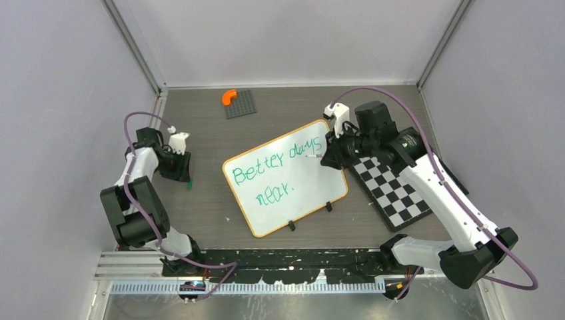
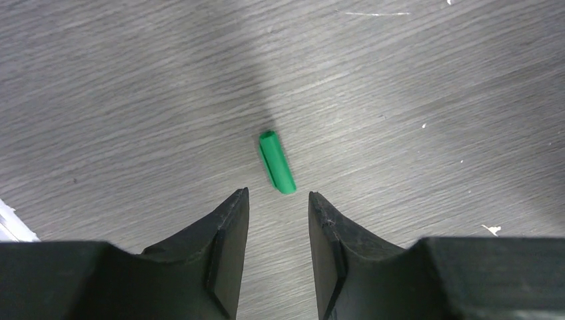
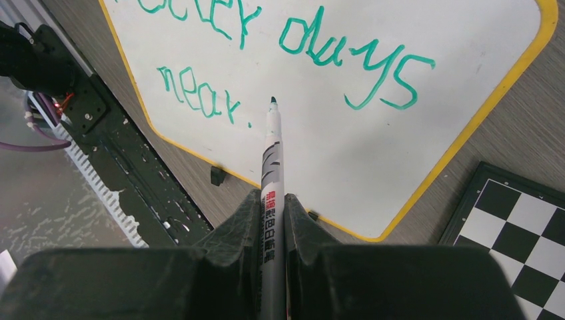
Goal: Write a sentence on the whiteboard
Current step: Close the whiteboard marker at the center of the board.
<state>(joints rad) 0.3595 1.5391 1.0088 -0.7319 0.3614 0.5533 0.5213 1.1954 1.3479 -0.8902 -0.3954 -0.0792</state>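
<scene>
Two lines done, cap off

Holds the marker (image 3: 272, 153) in the right gripper (image 3: 273, 207), tip over the whiteboard (image 3: 373, 160) beside the sentence (image 3: 318, 53), mid-table. Hangs the left gripper (image 2: 278, 200), jaws slightly parted and empty, over the green cap (image 2: 277, 162). Could smear ink if swung low

centre: whiteboard (image 1: 285, 177) fills mid-table, tilted | right edge: checkerboard (image 1: 393, 190) just beside its rim, right gripper (image 3: 273, 195) clamping marker (image 3: 272, 153) above board's right end | far edge: grey plate (image 1: 240, 103), orange piece (image 1: 228, 97) | left edge: cap (image 2: 276, 162) just ahead of left gripper's (image 2: 278, 193) parted fingers | passable: bare strip between board and left arm
</scene>
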